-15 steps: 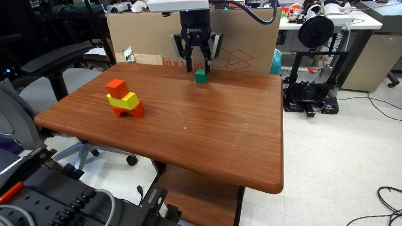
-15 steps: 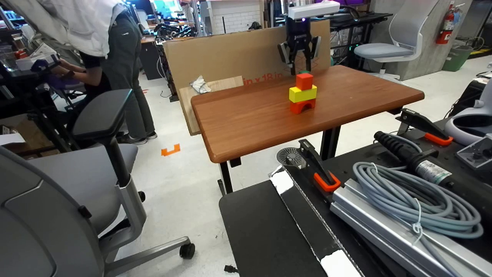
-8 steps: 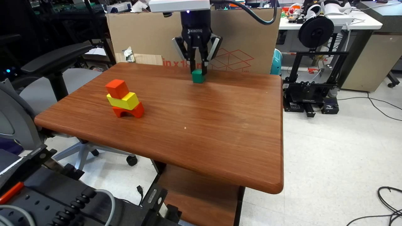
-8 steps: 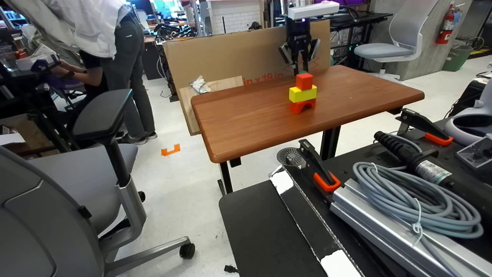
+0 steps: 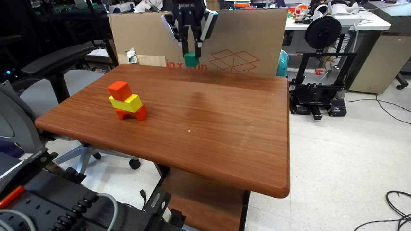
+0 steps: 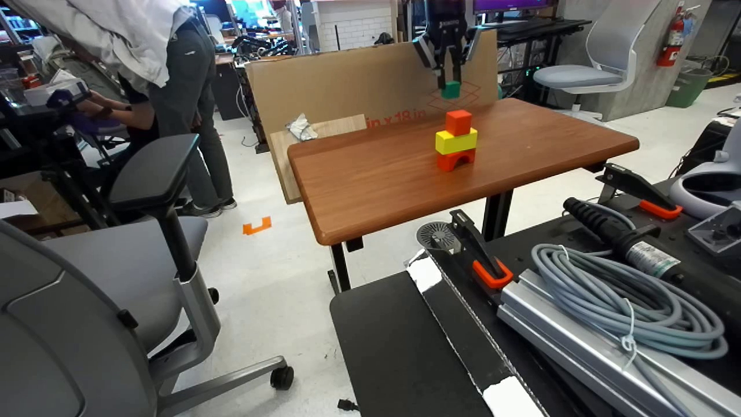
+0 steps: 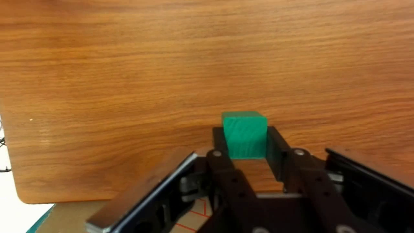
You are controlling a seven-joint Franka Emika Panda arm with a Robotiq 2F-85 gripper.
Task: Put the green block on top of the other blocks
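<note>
The green block point(image 5: 191, 60) is a small cube held in the air above the far edge of the table, also seen in an exterior view point(image 6: 451, 90) and in the wrist view point(image 7: 245, 137). My gripper point(image 5: 191, 54) is shut on it, a finger on each of two opposite sides. The other blocks are a stack on the table: a red arch point(image 5: 138, 113) at the bottom, a yellow block point(image 5: 127, 103) on it, and an orange-red cube point(image 5: 119, 91) on top. In an exterior view, the stack's orange-red cube point(image 6: 458, 123) shows below the held block. The stack is outside the wrist view.
The brown wooden table point(image 5: 208, 128) has rounded corners. A large cardboard sheet point(image 5: 250, 41) stands upright behind it. A grey office chair point(image 5: 80, 80) is beside the table, near the stack's side. A black cart point(image 6: 393, 336) with clamps and cable stands in front.
My gripper has closed on the green block and lifted it off the table, moving it up and slightly left in an exterior view. The stack has not moved.
</note>
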